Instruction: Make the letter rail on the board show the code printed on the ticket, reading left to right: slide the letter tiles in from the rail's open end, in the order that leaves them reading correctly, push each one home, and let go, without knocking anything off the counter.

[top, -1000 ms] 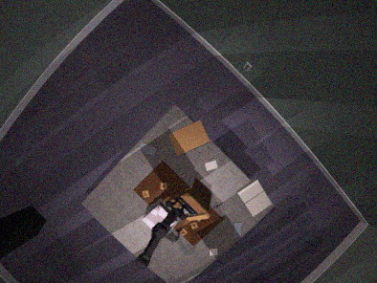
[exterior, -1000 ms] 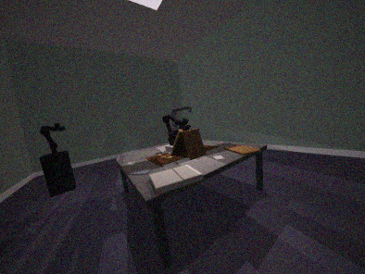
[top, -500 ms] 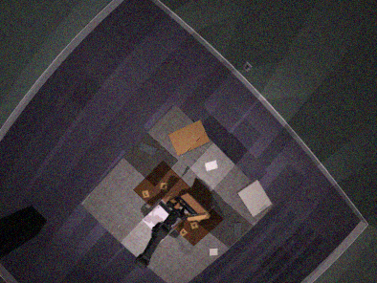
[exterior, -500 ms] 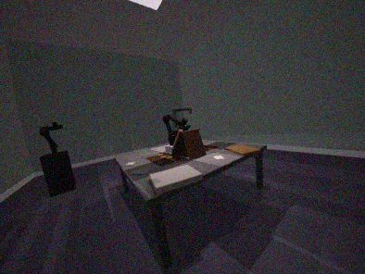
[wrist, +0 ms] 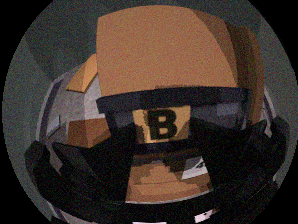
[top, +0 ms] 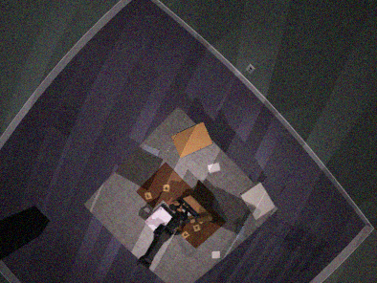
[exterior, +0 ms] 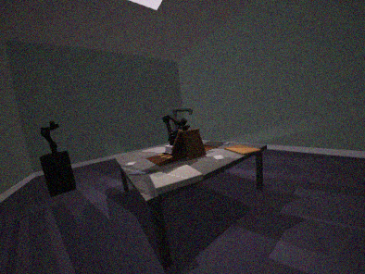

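Note:
My gripper [wrist: 162, 124] is shut on a tan tile with a black B, the B tile [wrist: 181, 131], which reads upright in the wrist view. The upright wooden board [top: 195, 206] [exterior: 194, 144] [wrist: 160, 50] stands just beyond the gripper. A dark bar [wrist: 172, 95], perhaps the rail, runs along its lower edge, right above the B tile in the wrist view. Whether tile and bar touch, I cannot tell. Loose tan tiles [top: 166, 187] [top: 148, 195] [top: 196, 228] [top: 186, 234] lie on the brown surface on both sides of the arm. Their letters are too small to read, and no ticket code is legible.
A pale block [top: 159, 217] [exterior: 168, 149] sits beside the arm. An orange panel [top: 192, 140] [exterior: 243, 149] [wrist: 84, 75] lies near the counter's far corner. A pale panel [top: 258, 201] and small white pieces [top: 213, 167] [top: 215, 254] lie elsewhere on the counter.

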Controlling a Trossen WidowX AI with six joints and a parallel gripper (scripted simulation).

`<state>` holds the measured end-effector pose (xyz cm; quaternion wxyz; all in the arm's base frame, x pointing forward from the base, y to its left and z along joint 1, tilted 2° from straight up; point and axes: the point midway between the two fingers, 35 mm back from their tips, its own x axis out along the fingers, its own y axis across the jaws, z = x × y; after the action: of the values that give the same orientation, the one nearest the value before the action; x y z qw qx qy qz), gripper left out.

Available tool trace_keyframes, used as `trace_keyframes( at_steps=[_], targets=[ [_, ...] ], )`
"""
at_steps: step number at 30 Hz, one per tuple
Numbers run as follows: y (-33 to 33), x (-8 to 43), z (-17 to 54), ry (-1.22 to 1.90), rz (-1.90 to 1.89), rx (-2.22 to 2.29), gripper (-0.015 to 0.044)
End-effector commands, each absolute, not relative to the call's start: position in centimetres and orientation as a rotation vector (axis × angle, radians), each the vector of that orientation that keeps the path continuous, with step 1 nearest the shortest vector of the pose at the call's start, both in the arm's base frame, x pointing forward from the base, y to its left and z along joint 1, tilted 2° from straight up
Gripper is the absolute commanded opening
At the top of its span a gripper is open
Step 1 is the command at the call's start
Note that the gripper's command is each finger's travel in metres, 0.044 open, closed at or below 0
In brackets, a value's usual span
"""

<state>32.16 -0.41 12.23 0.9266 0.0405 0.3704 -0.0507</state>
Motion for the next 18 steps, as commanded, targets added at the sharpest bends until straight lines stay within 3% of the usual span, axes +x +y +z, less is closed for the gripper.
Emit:
trace_keyframes(
  at_steps=[1,18],
  targets=[
    [-0.57,32.16,12.26,0.757,-0.099,0.079,0.0],
    [-1.45,32.06,12.23,0.757,-0.099,0.079,0.0]
  ],
)
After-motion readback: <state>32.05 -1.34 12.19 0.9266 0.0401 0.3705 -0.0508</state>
